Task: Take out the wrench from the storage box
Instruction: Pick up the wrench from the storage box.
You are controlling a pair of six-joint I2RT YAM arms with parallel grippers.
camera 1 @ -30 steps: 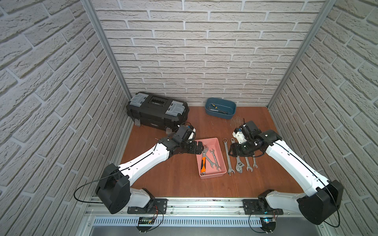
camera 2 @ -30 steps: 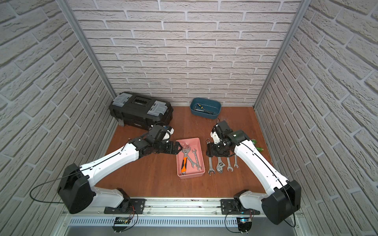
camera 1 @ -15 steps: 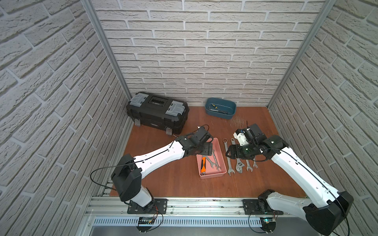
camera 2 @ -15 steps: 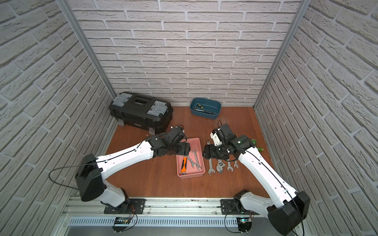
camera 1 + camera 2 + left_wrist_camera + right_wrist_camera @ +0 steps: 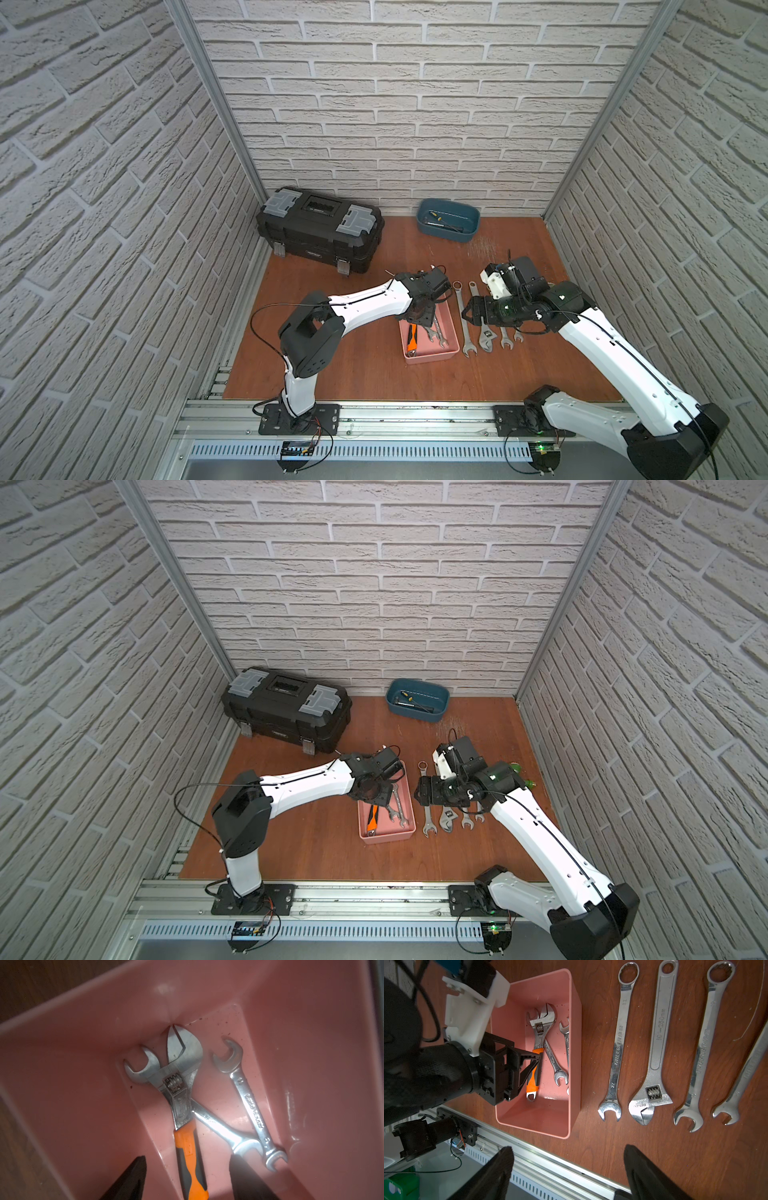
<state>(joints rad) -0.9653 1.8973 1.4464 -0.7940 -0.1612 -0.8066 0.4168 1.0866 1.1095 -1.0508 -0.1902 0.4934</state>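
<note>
in both top views the left arm (image 5: 365, 305) hides the far end of the storage box (image 5: 430, 358) and the heads of its wrenches (image 5: 437, 334). the blue tub (image 5: 446, 236) holds things too small to name.

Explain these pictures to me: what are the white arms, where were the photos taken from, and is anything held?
These are two robot arms at a wooden table. Two pictures look down from overhead; the other two come from a camera on each wrist. On the table stand a black toolbox, a blue tub and a pink tray holding an orange-handled wrench and two plain wrenches, with four more wrenches in a row beside it. The left tool reaches into the tray, its fingers open either side of the orange handle, not gripping it. The right tool hangs open above the table, holding nothing.
</note>
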